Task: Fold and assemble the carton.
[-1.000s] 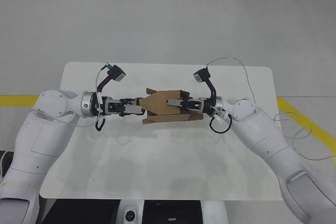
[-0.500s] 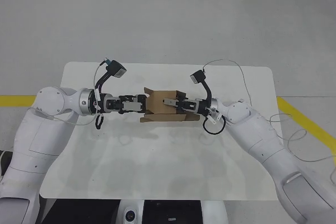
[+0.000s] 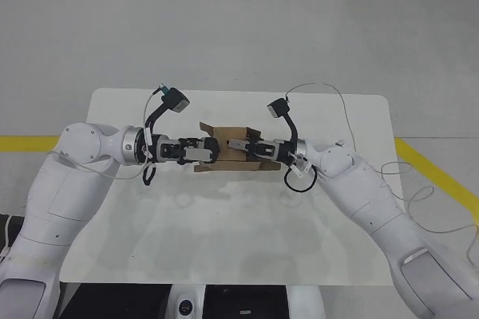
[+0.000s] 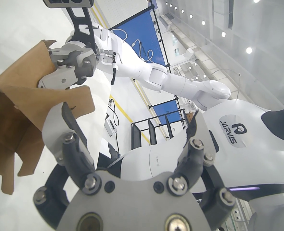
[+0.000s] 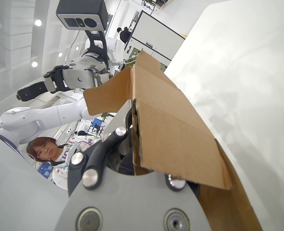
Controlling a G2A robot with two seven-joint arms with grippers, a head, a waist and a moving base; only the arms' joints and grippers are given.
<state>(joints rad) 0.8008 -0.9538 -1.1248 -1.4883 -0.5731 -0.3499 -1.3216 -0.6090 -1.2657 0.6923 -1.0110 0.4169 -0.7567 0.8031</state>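
Brown cardboard carton (image 3: 233, 133), part-folded, loose end flaps.

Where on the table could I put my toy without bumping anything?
The wide stretch of table between the carton and the near edge is bare. It's crowded in the middle, where the left gripper and right gripper meet at the carton.
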